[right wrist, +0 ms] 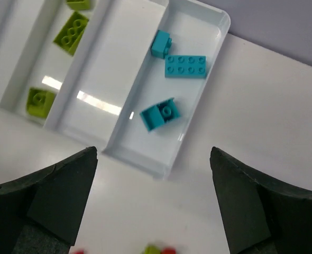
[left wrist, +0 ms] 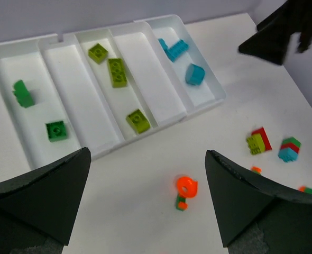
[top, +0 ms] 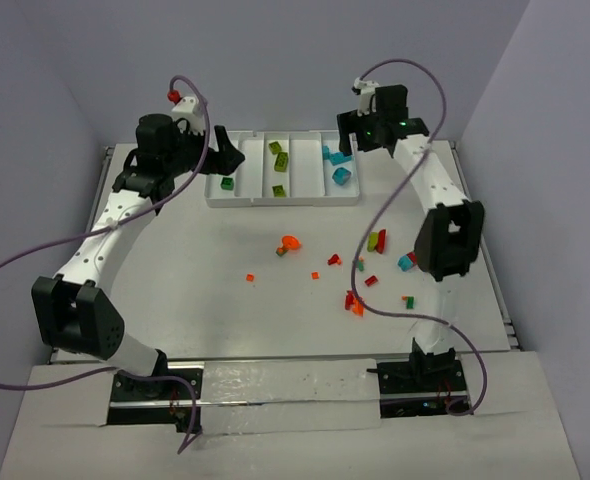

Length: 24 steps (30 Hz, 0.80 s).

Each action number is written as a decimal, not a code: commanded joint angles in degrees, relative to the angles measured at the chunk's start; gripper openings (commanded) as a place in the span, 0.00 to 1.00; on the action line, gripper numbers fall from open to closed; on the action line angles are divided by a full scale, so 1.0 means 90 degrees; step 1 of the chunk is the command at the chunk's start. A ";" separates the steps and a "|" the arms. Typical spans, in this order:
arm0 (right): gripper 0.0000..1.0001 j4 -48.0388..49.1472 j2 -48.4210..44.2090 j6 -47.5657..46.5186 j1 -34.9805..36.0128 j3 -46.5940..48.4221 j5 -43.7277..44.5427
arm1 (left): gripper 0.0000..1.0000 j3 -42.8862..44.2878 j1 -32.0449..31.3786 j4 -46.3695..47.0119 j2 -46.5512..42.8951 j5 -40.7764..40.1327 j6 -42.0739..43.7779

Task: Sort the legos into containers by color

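Note:
The white tray of containers (top: 275,203) lies at the back of the table. Its leftmost compartment holds dark green legos (left wrist: 56,130), the middle one lime legos (left wrist: 117,72), and the rightmost teal legos (right wrist: 185,66). My right gripper (right wrist: 154,151) hangs open over the near end of the teal compartment, nothing between its fingers. My left gripper (left wrist: 148,153) is open too, high over the tray's left end (top: 230,160). On the table in front of the tray lie an orange ring on a green bit (left wrist: 186,187), a lime-red stack (left wrist: 258,142) and a teal-red-green stack (left wrist: 289,149).
Small red and orange bits (top: 355,303) are scattered over the right middle of the table. The right arm's black elbow (top: 445,240) hangs beside the loose stacks. Purple cables (top: 395,305) trail across the table. Grey walls close in the back and sides.

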 commanded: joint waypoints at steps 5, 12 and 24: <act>0.95 -0.3454 -0.2869 -0.4157 -0.0731 -0.1145 -0.1109 | 0.99 -0.0918 0.0023 -0.0216 -0.0621 0.1947 0.0861; 0.87 -0.4706 -0.3659 -0.7087 -0.1699 -0.2797 -0.1213 | 0.99 -0.1194 0.0013 -0.0209 -0.0807 0.3003 0.0845; 0.91 -0.2984 -0.3983 -1.1183 -0.2644 -0.5825 -0.0782 | 0.99 -0.1255 -0.0104 -0.0611 -0.0738 0.2890 0.1188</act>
